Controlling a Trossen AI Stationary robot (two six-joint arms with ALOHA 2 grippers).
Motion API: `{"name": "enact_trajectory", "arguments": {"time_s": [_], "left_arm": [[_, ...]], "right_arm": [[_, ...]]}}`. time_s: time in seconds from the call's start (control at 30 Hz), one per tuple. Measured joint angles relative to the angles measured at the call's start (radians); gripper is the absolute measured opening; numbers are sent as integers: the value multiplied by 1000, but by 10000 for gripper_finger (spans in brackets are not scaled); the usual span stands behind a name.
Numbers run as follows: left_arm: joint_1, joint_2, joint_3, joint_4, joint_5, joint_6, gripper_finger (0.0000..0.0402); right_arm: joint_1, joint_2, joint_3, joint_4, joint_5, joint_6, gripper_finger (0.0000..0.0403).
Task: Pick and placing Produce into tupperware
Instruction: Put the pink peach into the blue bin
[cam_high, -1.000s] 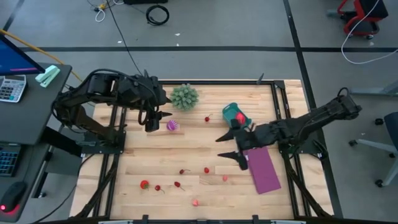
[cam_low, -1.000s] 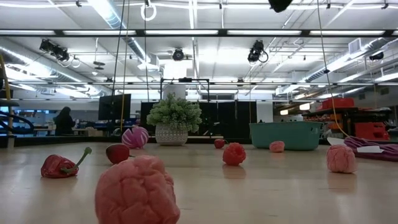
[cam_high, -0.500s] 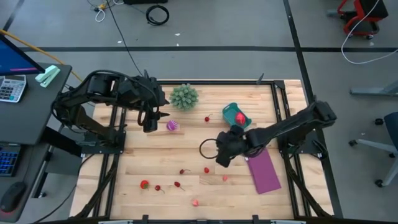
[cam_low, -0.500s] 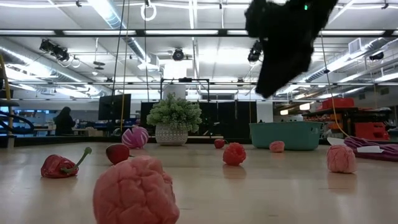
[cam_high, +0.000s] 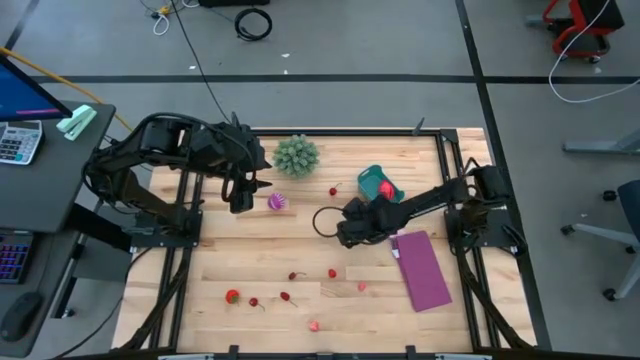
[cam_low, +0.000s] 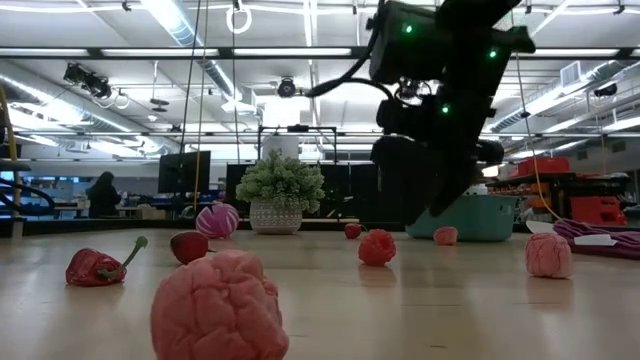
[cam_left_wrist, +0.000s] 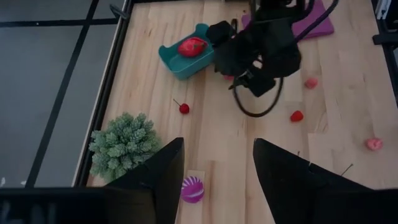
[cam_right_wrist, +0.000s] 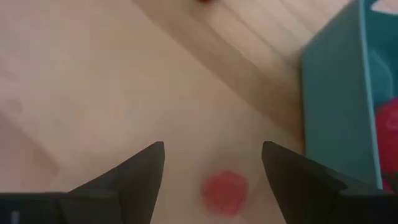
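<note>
The teal tupperware (cam_high: 378, 185) sits right of the table's middle with a large red fruit (cam_left_wrist: 191, 46) in it. My right gripper (cam_right_wrist: 212, 149) is open and points down beside the tub's wall (cam_right_wrist: 339, 112). A small pink-red piece (cam_right_wrist: 225, 193) lies on the wood below, between its fingers. My left gripper (cam_left_wrist: 217, 186) is open above the purple-pink striped ball (cam_high: 277, 201), which rests on the table. Several tiny red pieces lie along the near half, one of them (cam_high: 332, 272) near the middle.
A spiky green potted plant stands by the far edge, just beyond the striped ball. A flat purple sheet (cam_high: 424, 268) lies near the right arm's base. A cherry (cam_high: 333, 190) lies between the green plant and the tub. A cable loop (cam_high: 325, 220) hangs off the right wrist.
My right gripper has moved a little toward the far edge and the tub. It has tipped from lying level to pointing down, and it has come down into the low view. The left arm has kept still.
</note>
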Motion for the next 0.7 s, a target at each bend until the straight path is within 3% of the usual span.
{"name": "enact_trajectory", "arguments": {"time_s": [0.3, 0.7], "left_arm": [[0, 0, 0, -5, 0, 0, 196], [-2, 0, 0, -5, 0, -27, 193]], "right_arm": [[-26, 2, 0, -43, -84, 60, 280], [6, 2, -1, -93, -98, 151, 280]]}}
